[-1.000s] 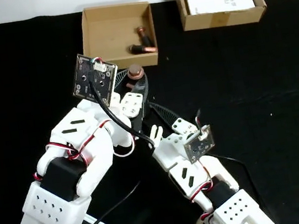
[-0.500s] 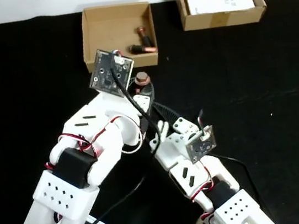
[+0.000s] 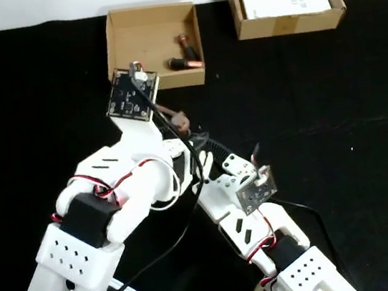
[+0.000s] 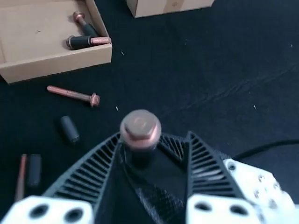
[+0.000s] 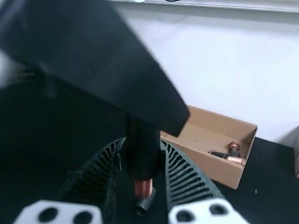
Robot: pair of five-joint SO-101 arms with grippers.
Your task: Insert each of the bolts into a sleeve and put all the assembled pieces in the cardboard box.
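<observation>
Bolt (image 4: 140,129), copper-coloured with a flanged hex head, being released by the opening left gripper (image 4: 152,145). Its shank passes through a black sleeve (image 5: 139,144), which the right gripper (image 5: 141,161) pinches between closed jaws, with the threaded tip poking out beyond. The pair hangs over the black table (image 3: 323,134), near the cardboard box (image 3: 138,45) holding 2 assembled pieces (image 3: 185,58). It looks rigid, light and smooth. The sleeve may slide off, so gripping the sleeve's middle seems safest.

Black table (image 3: 366,136) covers frame from bottom to near top. White wall (image 3: 30,9): narrow strip along top edge. Light even, diffuse.
</observation>
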